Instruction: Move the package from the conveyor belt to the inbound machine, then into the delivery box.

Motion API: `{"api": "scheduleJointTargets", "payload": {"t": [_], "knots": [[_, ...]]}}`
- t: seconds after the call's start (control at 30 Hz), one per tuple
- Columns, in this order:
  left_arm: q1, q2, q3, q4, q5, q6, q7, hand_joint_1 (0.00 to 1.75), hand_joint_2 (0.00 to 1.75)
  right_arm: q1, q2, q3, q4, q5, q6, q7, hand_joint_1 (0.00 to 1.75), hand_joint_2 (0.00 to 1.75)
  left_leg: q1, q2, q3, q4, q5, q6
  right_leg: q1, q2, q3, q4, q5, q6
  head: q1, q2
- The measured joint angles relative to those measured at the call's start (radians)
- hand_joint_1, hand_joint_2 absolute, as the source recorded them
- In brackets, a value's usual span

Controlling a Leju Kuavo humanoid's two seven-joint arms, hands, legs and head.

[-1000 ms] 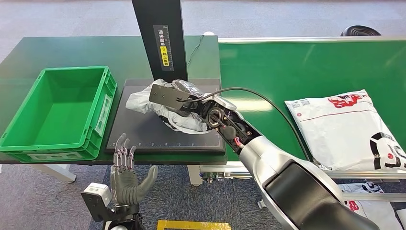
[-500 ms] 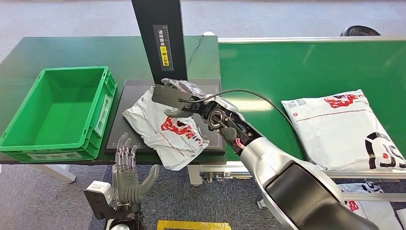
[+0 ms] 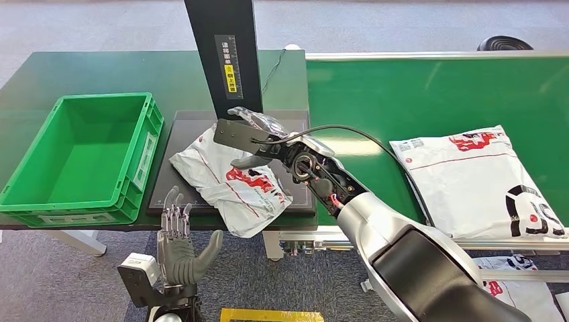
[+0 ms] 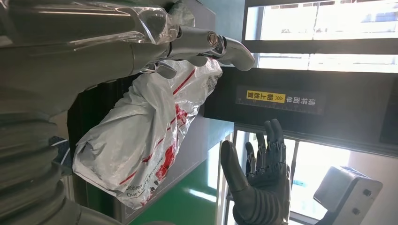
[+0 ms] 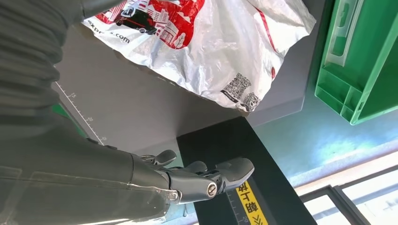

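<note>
The white package with red print lies spread on the inbound machine's dark plate, its near corner hanging over the front edge. My right hand hovers over the package's far end with fingers stretched out, holding nothing. Low in front of the table, my left hand is raised, fingers apart and empty. The green delivery box stands empty just left of the plate.
The machine's black column rises behind the plate, close to my right hand. A larger white package lies on the green conveyor belt at right. Another package lies on the floor, lower right.
A second ago the package was bunched under my right hand; it now lies flat, let go, hanging over the plate's front edge. The large package on the belt has drifted slightly left.
</note>
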Motion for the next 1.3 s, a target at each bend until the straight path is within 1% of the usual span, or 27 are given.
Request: {"api": "scheduleJointTargets", "payload": {"t": [0.13,0.23,0.33,0.43,0.53,0.63,0.73,0.8,0.9,1.0,1.07,1.17,1.3], "knots": [[0.0,0.0,0.002,0.001,-0.022,0.007,0.0,0.0,1.75,-0.002,-0.01,-0.031,-0.006,-0.031,-0.039,-0.044,0.0,1.75,0.0,0.0,0.0,0.0,0.0,0.0,0.0,0.0,0.0,0.0,0.0,0.0,0.0,0.0],[0.0,0.0,0.007,0.0,-0.039,0.013,0.0,0.0,1.75,-0.006,-0.032,-0.074,-0.024,-0.067,-0.07,-0.1,0.0,1.75,0.0,0.0,0.0,0.0,0.0,0.0,0.0,0.0,0.0,0.0,0.0,0.0,0.0,0.0],[0.002,0.0,0.013,-0.002,-0.045,0.019,0.004,0.0,1.75,0.0,-0.067,-0.127,-0.062,-0.12,-0.097,-0.183,0.0,1.75,0.0,-0.001,0.0,0.0,0.0,0.0,0.0,-0.001,0.0,0.0,0.0,0.0,0.0,0.0],[0.005,0.002,0.019,-0.003,-0.046,0.027,0.006,0.0,1.75,0.041,-0.114,-0.19,-0.141,-0.179,-0.112,-0.273,0.0,1.75,0.0,-0.003,0.0,0.0,0.0,0.0,0.0,-0.001,0.001,0.0,0.0,0.0,0.0,0.0],[0.012,0.004,0.027,-0.007,-0.045,0.037,0.006,0.0,1.75,0.143,-0.159,-0.234,-0.262,-0.216,-0.131,-0.331,0.0,1.75,0.0,-0.003,0.0,0.0,-0.001,0.0,0.0,-0.001,0.001,0.0,0.0,0.0,0.0,0.0],[0.025,0.006,0.036,-0.017,-0.046,0.041,0.007,0.0,1.75,0.294,-0.196,-0.255,-0.41,-0.236,-0.17,-0.363,0.0,1.75,0.0,-0.004,0.0,0.0,-0.002,0.0,0.0,-0.001,0.001,0.0,-0.002,0.0,0.0,0.0],[0.035,0.008,0.041,-0.021,-0.048,0.041,0.01,0.0,1.75,0.446,-0.22,-0.257,-0.543,-0.245,-0.207,-0.38,0.0,1.75,0.0,-0.004,-0.001,0.0,-0.002,-0.001,0.0,-0.001,0.0,0.0,-0.002,0.0,0.0,0.0],[0.038,0.009,0.043,-0.021,-0.048,0.041,0.011,0.0,1.75,0.51,-0.231,-0.257,-0.604,-0.248,-0.217,-0.382,0.0,1.75,0.0,-0.003,-0.001,0.0,-0.003,-0.001,0.0,-0.001,0.0,0.0,-0.002,0.0,0.0,0.0],[0.039,0.009,0.043,-0.021,-0.049,0.041,0.013,0.0,1.75,0.553,-0.245,-0.258,-0.663,-0.253,-0.219,-0.379,0.0,1.75,0.0,-0.003,-0.001,0.0,-0.003,-0.001,0.0,-0.001,0.0,0.0,-0.003,0.0,0.0,0.0],[0.038,0.009,0.043,-0.021,-0.052,0.038,0.016,0.0,1.75,0.591,-0.251,-0.263,-0.712,-0.28,-0.205,-0.373,0.0,1.75,0.0,-0.004,0.0,0.0,-0.002,-0.001,0.0,-0.001,0.001,0.0,-0.003,0.0,0.0,0.0],[0.037,0.01,0.042,-0.021,-0.053,0.037,0.019,0.0,1.75,0.647,-0.248,-0.274,-0.764,-0.325,-0.178,-0.364,0.0,1.75,0.0,-0.005,0.0,0.0,-0.002,-0.001,0.0,-0.002,0.001,0.0,-0.003,0.0,0.0,0.0],[0.035,0.01,0.04,-0.021,-0.051,0.043,0.025,0.0,1.75,0.759,-0.233,-0.294,-0.85,-0.37,-0.16,-0.361,0.0,1.75,0.001,-0.005,0.0,0.0,-0.003,-0.001,0.0,-0.002,0.001,0.0,-0.004,0.0,0.0,0.0],[0.036,0.012,0.034,-0.021,-0.043,0.06,0.03,0.0,1.75,0.926,-0.194,-0.34,-0.961,-0.377,-0.163,-0.383,0.0,1.75,0.001,-0.005,0.0,0.0,-0.005,-0.001,0.001,-0.002,0.001,0.0,-0.007,0.0,0.0,0.0]]}}
